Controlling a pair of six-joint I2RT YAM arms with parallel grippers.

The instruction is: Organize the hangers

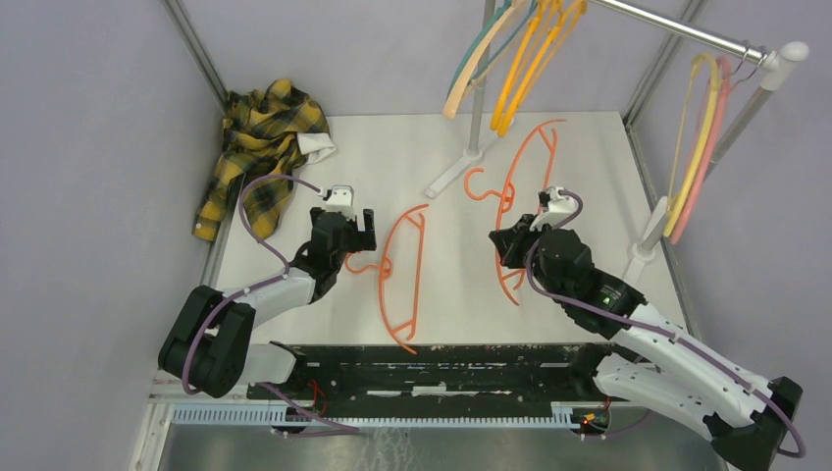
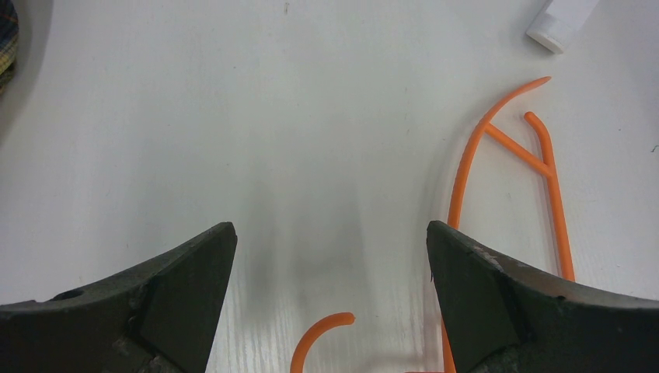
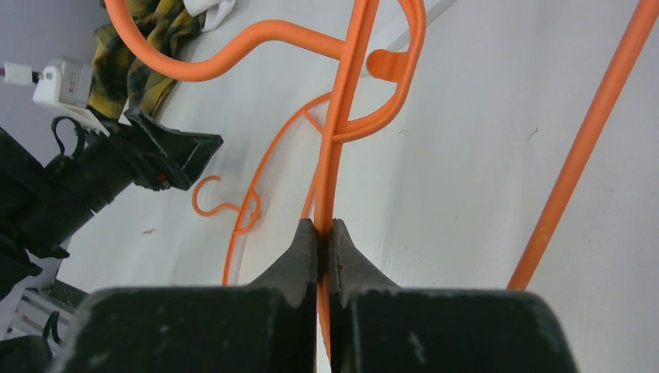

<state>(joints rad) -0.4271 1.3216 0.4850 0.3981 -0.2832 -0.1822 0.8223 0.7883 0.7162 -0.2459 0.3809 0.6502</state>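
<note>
R gripper [image 3: 324, 229] clamped tight on thin orange plastic hanger [image 3: 342, 116]: smooth round rod pinched btwn dark matte fingers, w/ its curved hook arcing ahead of & above the tips. L gripper [image 2: 330, 233] spread wide, nothing btwn jaws, over white wood-grain table [image 2: 233, 116]. A second orange plastic hanger [image 2: 466, 155] lies flat just right of L gripper, small curled hook end under the gap.

Glossy plastic on a matt table
Orange hangers [image 3: 591, 132]: smooth, shiny plastic. Table [image 1: 451, 294]: matt white, faint wood grain. Plaid shirt [image 1: 257, 147]: soft cloth. Rail [image 1: 677, 29]: polished metal.
</note>
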